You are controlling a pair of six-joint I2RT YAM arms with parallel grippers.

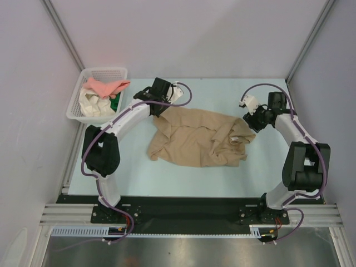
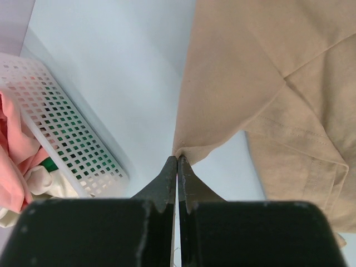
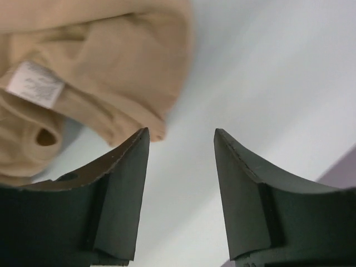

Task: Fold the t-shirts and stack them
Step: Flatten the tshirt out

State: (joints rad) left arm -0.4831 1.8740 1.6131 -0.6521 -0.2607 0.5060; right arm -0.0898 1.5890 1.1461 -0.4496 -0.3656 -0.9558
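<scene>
Near the basket, left tool pinches tan t-shirt.

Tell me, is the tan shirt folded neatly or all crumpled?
Crumpled, not folded. The tan t-shirt lies in loose, uneven wrinkles on the table, and the left gripper pinches one edge.

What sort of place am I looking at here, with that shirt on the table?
Most likely a robotics lab test cell, not a laundry: plain white panel walls box in a pale table, a left arm and right arm are bolted at its near edge, and a tan t-shirt lies crumpled on it.
</scene>
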